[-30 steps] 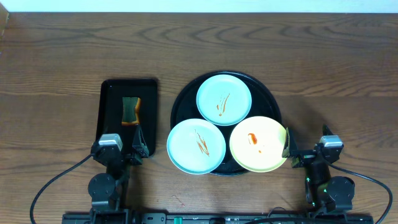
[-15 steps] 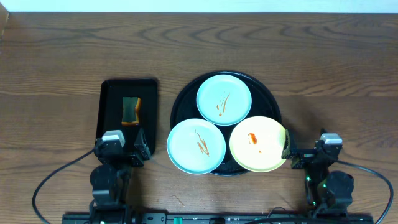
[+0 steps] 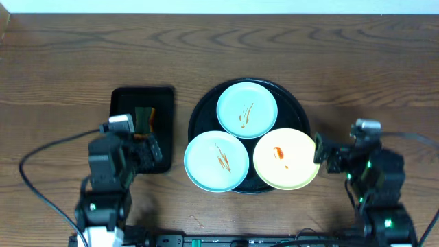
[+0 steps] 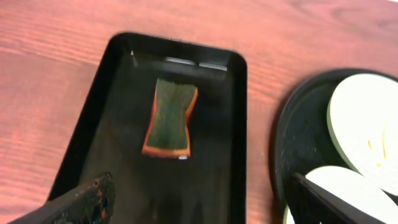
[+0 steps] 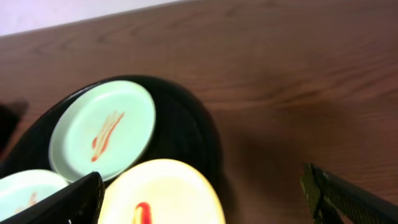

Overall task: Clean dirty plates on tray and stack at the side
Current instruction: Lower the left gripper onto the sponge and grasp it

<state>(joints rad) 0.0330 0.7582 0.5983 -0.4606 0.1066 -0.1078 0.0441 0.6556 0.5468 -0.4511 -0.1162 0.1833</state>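
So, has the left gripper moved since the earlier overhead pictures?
Yes. The left gripper has gone forward over the rectangular tray: it was at the near edge, and now it is above the middle, just short of the sponge.

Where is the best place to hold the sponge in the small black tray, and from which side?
Grip the sponge across its narrow middle, coming straight down from above. It lies flat in the small tray, apart from the walls, and its long sides curve inward there.
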